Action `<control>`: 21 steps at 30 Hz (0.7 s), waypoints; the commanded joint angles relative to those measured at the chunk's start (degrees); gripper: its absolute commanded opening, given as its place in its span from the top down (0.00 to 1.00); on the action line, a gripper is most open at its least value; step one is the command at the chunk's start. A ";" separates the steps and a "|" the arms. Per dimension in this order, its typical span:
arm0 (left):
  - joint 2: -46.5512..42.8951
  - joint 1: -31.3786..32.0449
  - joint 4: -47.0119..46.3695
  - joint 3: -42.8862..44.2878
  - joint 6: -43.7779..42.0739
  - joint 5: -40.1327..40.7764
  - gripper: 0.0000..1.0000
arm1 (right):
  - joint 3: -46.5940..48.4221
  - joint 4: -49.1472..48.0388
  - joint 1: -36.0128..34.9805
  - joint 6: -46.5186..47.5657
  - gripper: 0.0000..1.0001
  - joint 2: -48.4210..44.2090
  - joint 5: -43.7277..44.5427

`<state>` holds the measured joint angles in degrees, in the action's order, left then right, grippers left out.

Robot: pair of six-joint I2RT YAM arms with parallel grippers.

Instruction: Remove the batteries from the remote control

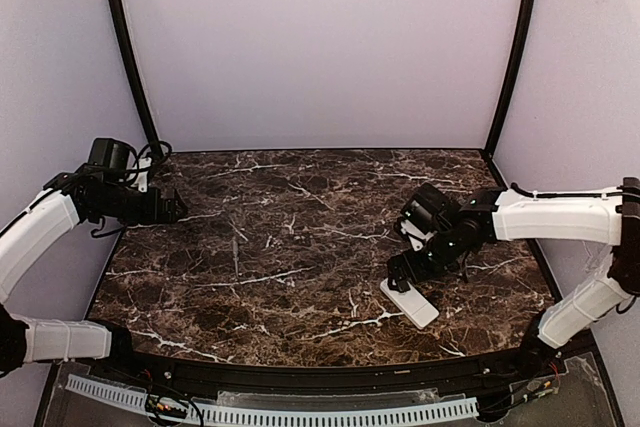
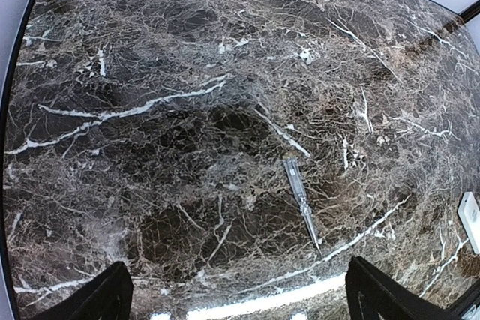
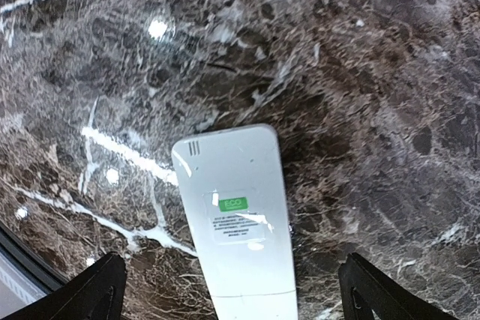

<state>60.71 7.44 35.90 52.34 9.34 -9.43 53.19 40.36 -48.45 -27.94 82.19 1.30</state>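
Slim white plastic rectangular remote control [image 1: 410, 304] lies label-up near the dark marble worktop's [image 1: 280, 247] near-right corner. Right fingers [image 3: 101, 294] hover spread above it; left fingers [image 2: 105, 297], also apart, idle by the left edge. Its cover seems shut: opening comes next.

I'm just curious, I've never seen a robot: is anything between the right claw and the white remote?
Nothing visible. The open right gripper hangs directly above the remote control, which lies flat on the marble table.

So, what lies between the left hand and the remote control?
A slim, clear pen-like tool on the marble table between the left hand and the remote control, as the top view shows.
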 commanded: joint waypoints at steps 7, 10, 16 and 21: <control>-0.13 0.83 0.23 -0.83 -0.58 -0.71 0.00 | -4.51 1.31 -6.42 -1.68 0.01 3.71 1.19; -0.11 0.94 0.22 -0.77 -0.54 -0.64 0.00 | -5.54 1.15 -6.76 -2.11 0.01 3.76 1.04; 0.17 1.28 0.37 -0.75 -0.55 -0.38 0.00 | -7.18 0.57 -7.34 -2.44 0.01 4.01 0.85; 0.35 1.62 0.48 -0.74 -0.48 -0.01 0.00 | -7.46 0.16 -7.53 -3.20 0.02 4.39 1.57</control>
<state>60.84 8.64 35.90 52.34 9.37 -9.58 46.37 40.77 -55.24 -29.69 85.67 1.41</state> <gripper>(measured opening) 0.998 0.986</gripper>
